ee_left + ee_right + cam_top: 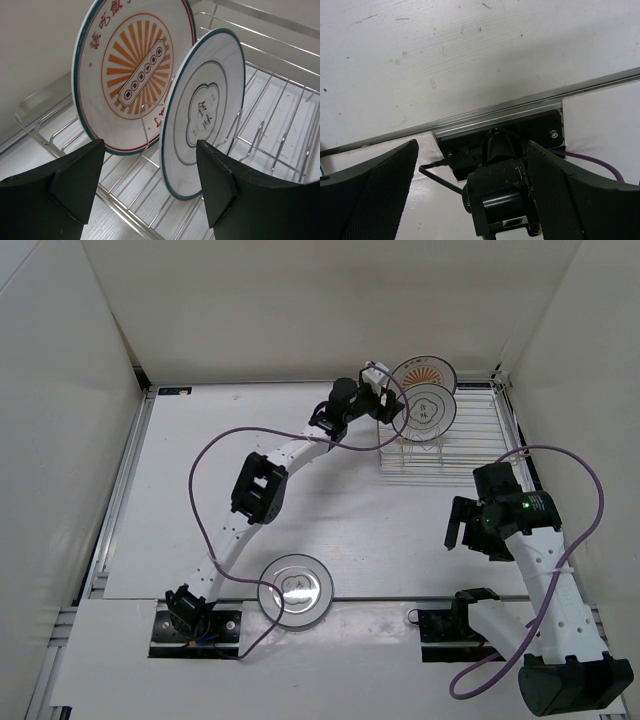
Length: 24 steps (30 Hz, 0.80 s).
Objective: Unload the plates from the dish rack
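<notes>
The left gripper [149, 172] is held with fingers apart and empty, just beside the rack [280, 115] at the far right of the table [360, 530]. Two plates are stood upright in the rack, the sunburst plate [132, 75] behind the outlined plate [205, 110]. A third plate [295, 587] is laid flat near the left base. The right gripper [471, 150] is spread wide and empty.

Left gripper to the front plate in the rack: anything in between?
Nothing visible. The left gripper, jaws open, directly faces the near plate with the dark scalloped outline. Only dish rack wires run beneath it. The sunburst plate stands behind it, out of the path.
</notes>
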Each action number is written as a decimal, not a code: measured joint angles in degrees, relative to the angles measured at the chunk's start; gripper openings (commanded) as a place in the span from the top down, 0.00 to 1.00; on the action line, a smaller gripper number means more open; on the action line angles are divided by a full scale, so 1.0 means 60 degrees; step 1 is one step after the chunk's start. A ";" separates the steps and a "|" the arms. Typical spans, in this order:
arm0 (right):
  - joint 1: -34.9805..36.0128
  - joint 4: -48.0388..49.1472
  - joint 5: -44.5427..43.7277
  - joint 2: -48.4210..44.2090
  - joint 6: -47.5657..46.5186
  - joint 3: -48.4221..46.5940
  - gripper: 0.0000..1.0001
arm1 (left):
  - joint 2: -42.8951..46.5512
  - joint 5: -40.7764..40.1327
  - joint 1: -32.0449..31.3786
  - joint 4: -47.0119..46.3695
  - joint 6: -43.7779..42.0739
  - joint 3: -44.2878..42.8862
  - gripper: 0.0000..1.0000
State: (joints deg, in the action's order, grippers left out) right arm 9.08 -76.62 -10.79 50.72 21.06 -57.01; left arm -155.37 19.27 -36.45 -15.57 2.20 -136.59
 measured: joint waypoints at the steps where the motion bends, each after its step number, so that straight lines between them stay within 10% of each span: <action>1: 0.0000 0.0000 -0.0015 -0.0011 0.0011 0.0000 0.10 | 0.0000 0.0036 -0.0022 -0.0047 0.0044 0.0000 0.16; 10: 0.0000 0.0000 -0.0324 0.0004 0.0175 0.0000 0.10 | -0.0025 0.0135 -0.0262 -0.0295 0.0076 0.0000 0.20; 24: 0.0007 0.0000 -0.0546 0.0262 0.0233 -0.0055 0.10 | -0.0463 -0.0142 -0.0291 -0.0914 0.0142 -0.0047 0.58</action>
State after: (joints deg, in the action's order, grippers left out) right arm 9.13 -76.62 -14.06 52.29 22.46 -57.34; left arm -158.15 18.41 -38.20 -21.06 3.05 -136.88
